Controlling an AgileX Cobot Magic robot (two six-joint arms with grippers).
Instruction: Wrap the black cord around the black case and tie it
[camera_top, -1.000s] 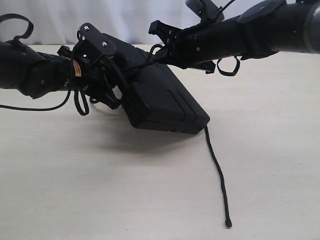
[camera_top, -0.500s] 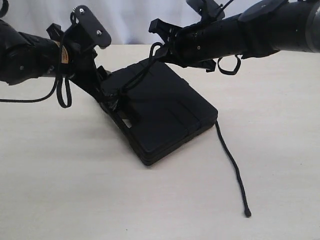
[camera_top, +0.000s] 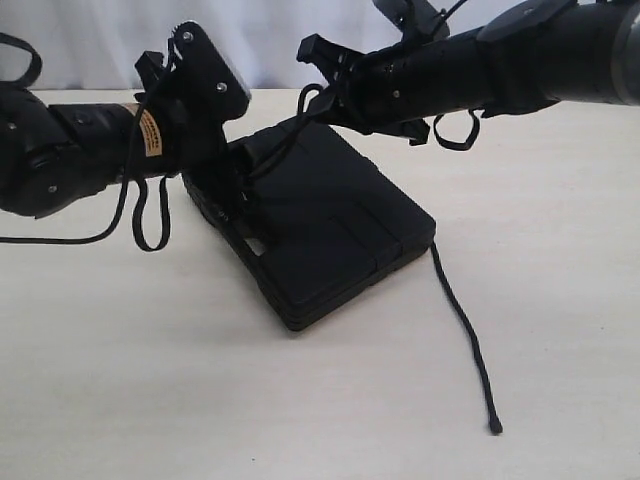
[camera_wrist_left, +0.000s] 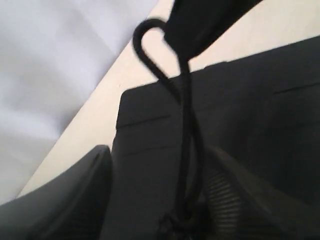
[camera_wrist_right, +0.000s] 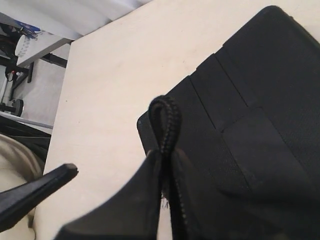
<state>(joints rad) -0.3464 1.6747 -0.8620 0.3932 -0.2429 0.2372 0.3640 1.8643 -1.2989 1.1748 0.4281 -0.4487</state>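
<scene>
The black case (camera_top: 330, 230) lies flat on the table, its handle end toward the left. My left gripper (camera_top: 226, 192) is part open over that end, and in the left wrist view its fingers (camera_wrist_left: 70, 200) straddle the black case (camera_wrist_left: 145, 165). The black cord (camera_wrist_left: 187, 145) runs up over the case to a loop (camera_top: 312, 96) pinched in my right gripper (camera_top: 322, 100), which is shut. The right wrist view shows the same cord loop (camera_wrist_right: 166, 120) sticking out between the shut fingers (camera_wrist_right: 135, 200) above the case (camera_wrist_right: 260, 100). The cord's free end (camera_top: 470, 340) trails from the case's right corner across the table to its tip (camera_top: 495, 427).
The pale wooden table (camera_top: 150, 380) has a white curtain (camera_top: 270, 40) behind it. Thin robot cables (camera_top: 150, 215) hang in loops under the left arm. In the right wrist view the table's edge (camera_wrist_right: 67, 75) borders floor with equipment.
The case has swung from steeply tipped on its edge to broad face up. The left arm moved with it and now sits slightly higher and further right. The cord's free end shifted right.
</scene>
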